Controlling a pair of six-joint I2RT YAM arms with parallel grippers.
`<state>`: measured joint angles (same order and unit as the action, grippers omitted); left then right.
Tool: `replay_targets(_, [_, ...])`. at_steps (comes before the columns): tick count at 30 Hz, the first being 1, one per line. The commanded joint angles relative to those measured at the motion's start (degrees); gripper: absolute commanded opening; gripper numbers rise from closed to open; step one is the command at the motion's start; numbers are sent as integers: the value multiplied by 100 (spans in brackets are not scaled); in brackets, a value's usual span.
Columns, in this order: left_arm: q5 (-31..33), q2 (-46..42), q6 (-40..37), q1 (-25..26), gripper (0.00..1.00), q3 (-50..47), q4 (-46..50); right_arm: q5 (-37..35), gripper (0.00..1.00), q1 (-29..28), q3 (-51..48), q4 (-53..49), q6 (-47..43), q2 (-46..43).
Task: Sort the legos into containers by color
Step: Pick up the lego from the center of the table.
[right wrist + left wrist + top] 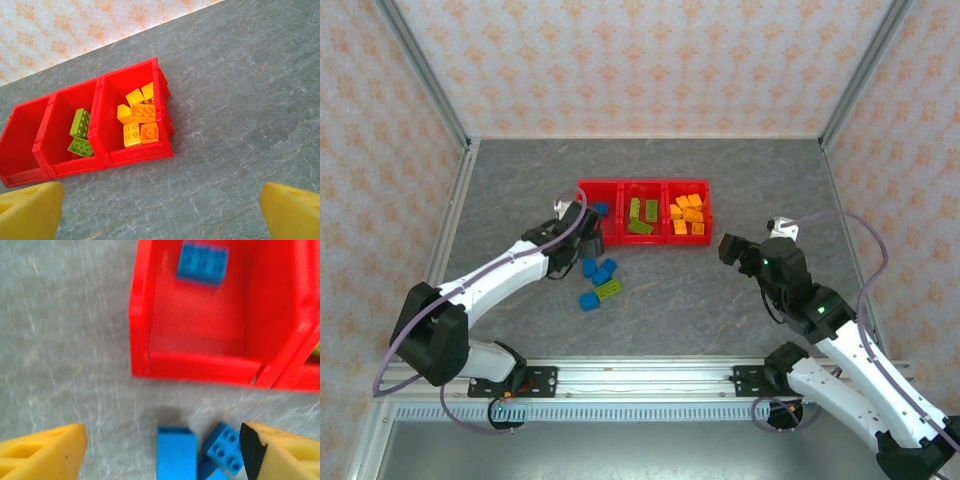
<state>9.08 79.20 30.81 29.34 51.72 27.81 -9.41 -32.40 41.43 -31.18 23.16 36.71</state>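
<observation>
Right now my left gripper (583, 232) hangs just in front of the leftmost of the red containers (140, 154), its yellow fingers (45, 455) spread wide with nothing between them. One blue lego (201, 263) lies inside that left bin (200, 367). The loose legos sit on the table (720, 310) on the bin's near side, towards the arm bases. In the left wrist view a long blue brick (176, 454) lies below the bin's front wall, roughly centred in the gap. Its long axis points at the bin, so I judge the fingers would close across its narrow width. A smaller blue brick (223, 447) lies tilted just beside it, close to the right-hand finger, and could get nudged. A lime green brick (609, 290) lies a little nearer the bases. My right gripper (729, 247) is likewise spread open and empty, well apart past the orange end of the row, so the left arm is plainly the nearer one.
</observation>
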Motion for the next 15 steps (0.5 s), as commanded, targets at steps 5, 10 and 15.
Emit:
replay_targets(5, [-513,105,223,65,88,-596,-452,-43,100,14,-56,24,-9,-23])
replay_targets(10, [-721,340,208,78,91,-789,-720,-58,100,15,-60,15,-4,-41])
replay_targets(15, [-695,471,237,79,99,-769,-819,-52,100,15,-65,15,2,-26])
